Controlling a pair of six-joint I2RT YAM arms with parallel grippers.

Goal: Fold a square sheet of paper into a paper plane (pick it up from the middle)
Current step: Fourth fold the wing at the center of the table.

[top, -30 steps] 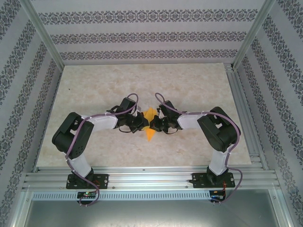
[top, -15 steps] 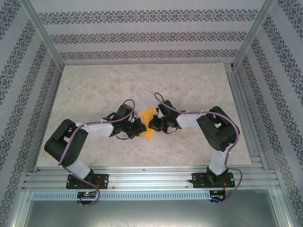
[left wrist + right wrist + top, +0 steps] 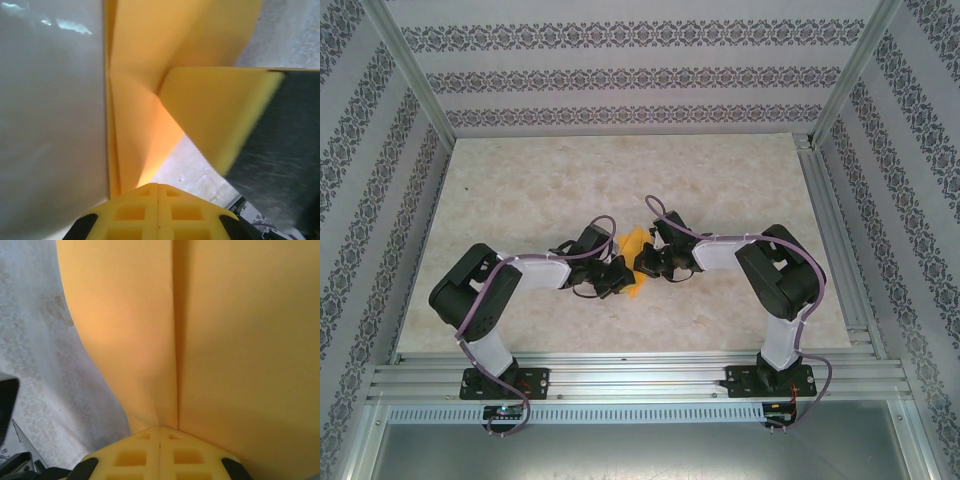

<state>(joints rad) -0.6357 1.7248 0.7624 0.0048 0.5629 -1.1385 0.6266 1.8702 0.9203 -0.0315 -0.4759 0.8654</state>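
From above, the orange-yellow paper [image 3: 635,243] is just off the middle of the marble table [image 3: 520,180], toward 6 o'clock. It is partly folded, with one tip pointing to 12 o'clock and another to 6 o'clock. The left gripper [image 3: 622,274] meets it from 8 o'clock and the right gripper [image 3: 640,263] from 3 o'clock, so the two heads are almost touching across the paper. Half a second ago the left arm's [image 3: 480,290] elbow was lower and further out toward 8 o'clock. It has now swung back in and up, and its gripper has shifted slightly toward 5 o'clock. The right arm [image 3: 780,270] and the paper have barely changed.

In the left wrist view, the yellow pads [image 3: 130,215] at 6 o'clock are pressed together with no gap. The paper [image 3: 145,60] rises from them toward 12 o'clock, with a sharp vertical crease at about 10 o'clock. A folded flap [image 3: 215,110] juts out toward 3 o'clock, and a dark blurred body [image 3: 285,150] lies behind it at 4 o'clock.

In the right wrist view, the pads [image 3: 130,457] at 6 o'clock are also closed tight and pinch the paper [image 3: 240,330]. Its crease runs straight from the seam between the pads up to 12 o'clock. The table [image 3: 30,355] shows along the 9 o'clock edge.
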